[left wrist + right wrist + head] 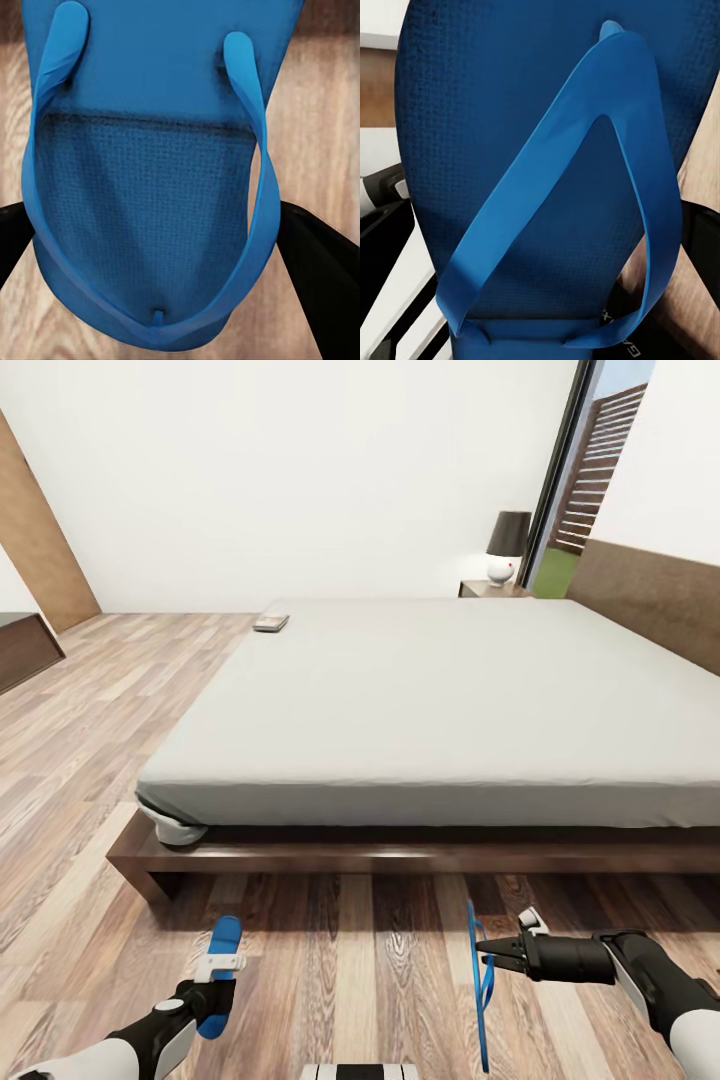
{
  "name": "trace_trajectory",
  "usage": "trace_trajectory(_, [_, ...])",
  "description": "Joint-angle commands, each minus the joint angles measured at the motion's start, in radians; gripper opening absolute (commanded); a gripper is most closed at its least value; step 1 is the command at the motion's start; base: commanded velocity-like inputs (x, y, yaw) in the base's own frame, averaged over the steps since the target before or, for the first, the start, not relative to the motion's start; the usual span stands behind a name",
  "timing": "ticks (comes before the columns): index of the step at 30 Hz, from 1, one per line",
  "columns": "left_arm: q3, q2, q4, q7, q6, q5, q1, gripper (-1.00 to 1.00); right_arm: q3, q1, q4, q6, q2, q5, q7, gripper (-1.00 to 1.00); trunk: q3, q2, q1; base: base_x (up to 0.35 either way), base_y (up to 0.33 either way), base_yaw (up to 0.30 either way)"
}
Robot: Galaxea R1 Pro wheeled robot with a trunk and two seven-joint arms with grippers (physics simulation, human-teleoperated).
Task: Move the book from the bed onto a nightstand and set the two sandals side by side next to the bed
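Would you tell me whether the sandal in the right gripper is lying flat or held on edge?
On edge. In the head view, the sandal in the right gripper shows as a thin upright blue strip above the floor.

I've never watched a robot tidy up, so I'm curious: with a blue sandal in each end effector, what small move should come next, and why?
Probably lower both sandals to the floor beside the bed. The left end effector holds one sandal and the right end effector the other sandal, both off the planks near the bed frame. The book on the mattress's far corner can wait.
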Motion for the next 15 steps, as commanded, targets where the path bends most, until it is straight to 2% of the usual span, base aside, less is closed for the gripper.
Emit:
trace_trajectory(1, [-0.008, 0.0, 0.001, -0.002, -0.003, 0.009, -0.001, -1.0, 0.0, 0.0, 0.0, 0.01, 0.0, -0.002, 0.002, -1.0, -0.001, 0.0, 0.0, 0.0, 0.0, 0.0])
trace_trajectory(7, [-0.008, 0.0, 0.001, 0.0, -0.004, 0.009, -0.001, -1.0, 0.0, -0.001, 0.0, 0.01, 0.002, -0.001, 0.0, -1.0, -0.001, 0.0, 0.0, 0.001, 0.017, 0.0])
trace_trajectory(15, [-0.008, 0.0, 0.001, 0.0, -0.004, 0.009, 0.0, -1.0, 0.001, -0.001, 0.0, 0.009, 0.002, 0.0, -0.001, -1.0, -0.001, 0.0, 0.0, 0.026, 0.107, 0.0])
